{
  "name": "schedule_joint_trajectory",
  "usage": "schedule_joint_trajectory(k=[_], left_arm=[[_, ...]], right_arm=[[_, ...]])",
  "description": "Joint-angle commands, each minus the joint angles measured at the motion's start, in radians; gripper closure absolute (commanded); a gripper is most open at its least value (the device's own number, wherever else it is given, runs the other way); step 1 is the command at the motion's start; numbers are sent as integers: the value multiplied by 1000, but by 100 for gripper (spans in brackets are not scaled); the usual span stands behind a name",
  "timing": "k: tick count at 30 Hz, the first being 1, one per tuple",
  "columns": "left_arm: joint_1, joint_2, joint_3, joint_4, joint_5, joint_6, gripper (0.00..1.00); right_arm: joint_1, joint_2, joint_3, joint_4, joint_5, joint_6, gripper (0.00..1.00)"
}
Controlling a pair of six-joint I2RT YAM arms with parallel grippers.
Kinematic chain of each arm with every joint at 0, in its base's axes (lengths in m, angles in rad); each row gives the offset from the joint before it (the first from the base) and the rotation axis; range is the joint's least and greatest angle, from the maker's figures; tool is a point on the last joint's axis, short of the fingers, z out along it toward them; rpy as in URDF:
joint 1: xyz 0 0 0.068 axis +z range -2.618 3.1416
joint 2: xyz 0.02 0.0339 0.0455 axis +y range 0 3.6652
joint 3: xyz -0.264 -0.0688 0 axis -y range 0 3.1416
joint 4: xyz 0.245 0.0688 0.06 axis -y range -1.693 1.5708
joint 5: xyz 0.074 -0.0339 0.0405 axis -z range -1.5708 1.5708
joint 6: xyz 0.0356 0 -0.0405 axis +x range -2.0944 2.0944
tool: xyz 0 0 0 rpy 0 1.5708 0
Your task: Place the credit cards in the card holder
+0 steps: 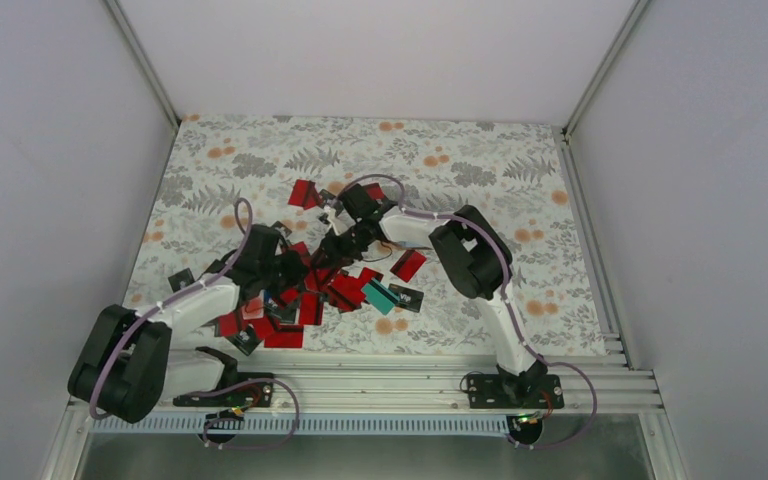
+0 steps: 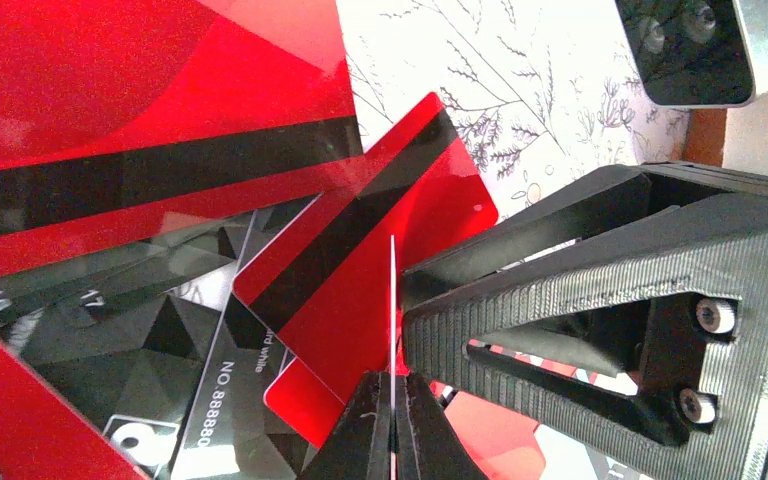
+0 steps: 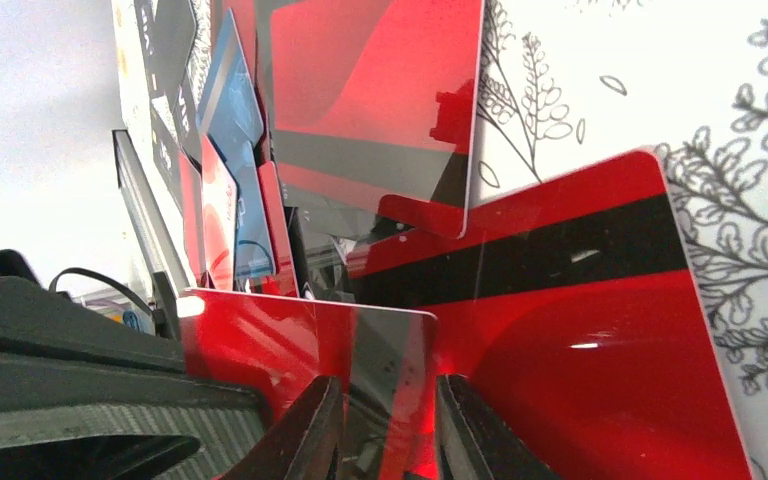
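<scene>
Pinching thin card (image 2: 392, 290) edge-on, left gripper (image 2: 393, 420) pressed together; card may slip, twist. Right gripper (image 3: 388, 420): cannot tell.

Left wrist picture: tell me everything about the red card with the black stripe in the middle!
The shiny red plastic-looking card has a broad black stripe along one long side and rounded corners. It lies flat, turned slantwise, unbent. It rests over a black patterned card and another red card; its far corner reaches onto the flowered cloth. The left gripper, shut on a thin card seen edge-on, hides part of its near edge.
</scene>
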Motion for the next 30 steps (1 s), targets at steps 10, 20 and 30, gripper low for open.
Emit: schedule_joint_trajectory(k=[10, 20, 30], left_arm=[[-9, -184, 278, -291, -82, 89, 98], [-157, 71, 549, -144, -1, 212, 98], [-286, 542, 950, -125, 76, 181, 98]], right_arm=[[-60, -249, 130, -243, 176, -130, 64], [-358, -570, -199, -175, 462, -110, 63], [-556, -623, -485, -19, 444, -9, 65]])
